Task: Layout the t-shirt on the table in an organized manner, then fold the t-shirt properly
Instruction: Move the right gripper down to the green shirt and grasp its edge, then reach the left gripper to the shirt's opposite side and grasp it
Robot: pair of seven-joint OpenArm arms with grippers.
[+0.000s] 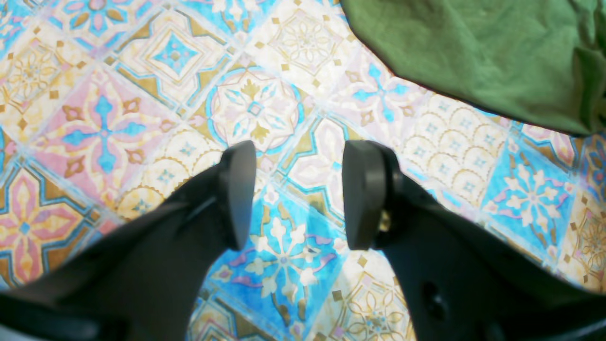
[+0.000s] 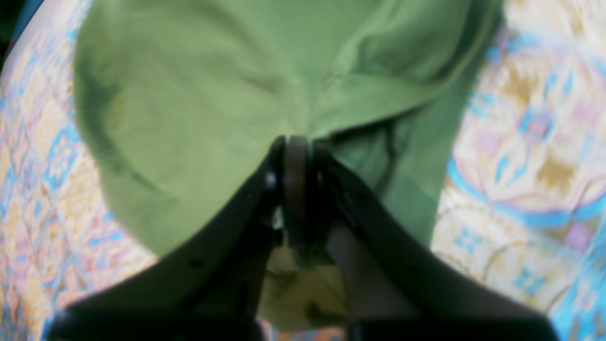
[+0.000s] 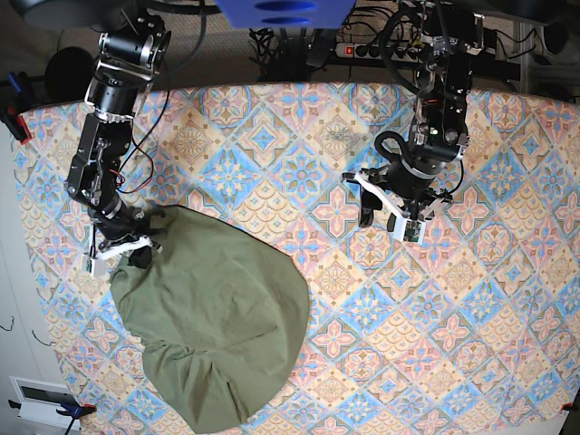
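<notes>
Pinching a gathered fold of the plain olive-green cotton t-shirt (image 2: 199,123), our right gripper (image 2: 296,166) is working with its jaws pressed together on the cloth, at about nine o'clock of the base view, where the right gripper (image 3: 127,246) is holding the garment's upper edge. We are seeing the olive-green t-shirt (image 3: 213,326) lying as a rounded, bunched heap toward seven o'clock on the wide table with its blue, pink and cream tile-pattern cloth (image 3: 507,299); neither sleeves nor neck are showing, so we judge the laying-out is barely begun. Our left gripper (image 1: 298,194) is hanging with jaws spread and holding nothing over bare tablecloth (image 1: 142,109), a corner of green fabric (image 1: 478,57) lying at one o'clock of its wrist view; in the base view this left gripper (image 3: 394,213) is sitting near two o'clock of the heap, well apart from it. To do this step well, we are thinking the right arm should lift and draw the pinched edge outward so the folds fall open, while the left comes across to take a second edge. Nothing on the table is blocking either arm; cables and a power strip (image 3: 362,47) are lying beyond the twelve o'clock edge.
</notes>
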